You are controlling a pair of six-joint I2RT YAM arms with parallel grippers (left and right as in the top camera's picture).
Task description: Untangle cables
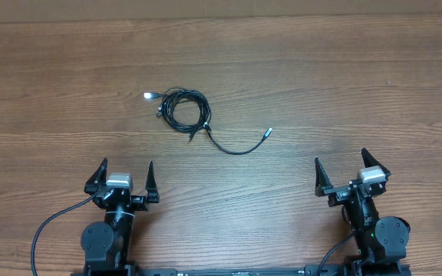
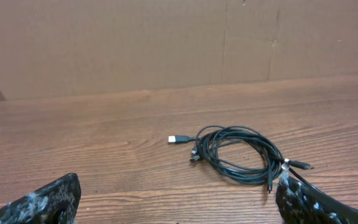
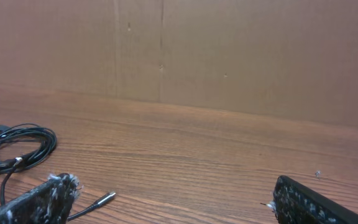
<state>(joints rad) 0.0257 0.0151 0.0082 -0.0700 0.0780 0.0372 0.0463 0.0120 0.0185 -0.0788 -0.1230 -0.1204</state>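
arm leads: a thick black lead (image 1: 46, 227) curls off the left gripper at the near edge; another (image 1: 333, 256) runs by the base of the right arm.
table: a brown wood-grain tabletop (image 1: 298, 69) carries everything; open wood lies between each gripper and the cord bundle.
backdrop: a plain brown board wall (image 2: 166, 43) stands at the far edge of the table, seen from both wrist views.
left gripper: the left gripper (image 1: 126, 162) sits near the front edge with its fingers spread wide, gripping nothing and touching no cord; the bundle lies ahead of it and a little to its right.
right gripper: the right gripper (image 1: 341, 157) also has its fingers spread wide with nothing between them; the bundle lies well apart, ahead and to its left.
cables, place: the cables (image 1: 205, 107) lie on the table left of centre, beyond both grippers and closer to the left one.
cables, near part: one thin black tail (image 1: 236, 152) leaves the coil's near right side, sags in a shallow curve and ends in a small silver plug (image 1: 268, 132) pointing toward the right arm's side.
cables, coil: several thin black turns lie in a flat, loose ring, overlapping; a small pale band (image 1: 205, 124) shows where the tail leaves the ring.
cables, far part: a white-silver flat plug (image 1: 148, 96) sticks out at the ring's far left, with a couple of small dark plug ends (image 1: 159, 112) just beside it.
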